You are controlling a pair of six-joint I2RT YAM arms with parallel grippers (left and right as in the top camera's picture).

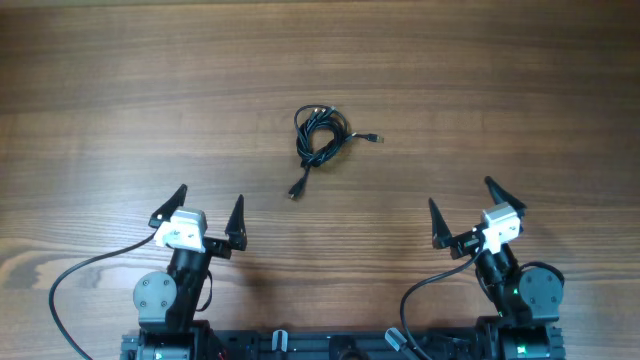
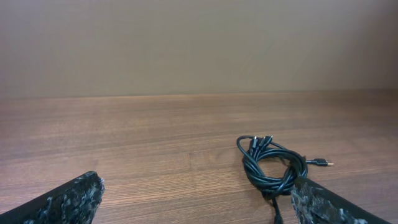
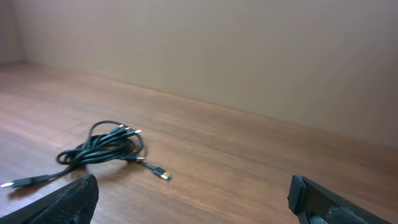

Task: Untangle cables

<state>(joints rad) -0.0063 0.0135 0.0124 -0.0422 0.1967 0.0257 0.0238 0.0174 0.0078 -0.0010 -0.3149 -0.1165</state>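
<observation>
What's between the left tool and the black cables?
Just bare wooden tabletop lies between the left tool and the thin black tangled cables, shown overhead.

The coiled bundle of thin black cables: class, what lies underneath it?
Beneath the coiled thin black cables only the brown wooden table shows, through the loop's gaps. Where strands overlap, the lower ones are hidden.

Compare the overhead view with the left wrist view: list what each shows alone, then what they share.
Overhead only: the right gripper, open, and the gap between both grippers and the cables, which neither touches. Left wrist only: the plain wall behind the table. Shared: the coiled cables lying on the wooden table with loose plug ends trailing out, and the left gripper with its fingers spread open.
</observation>
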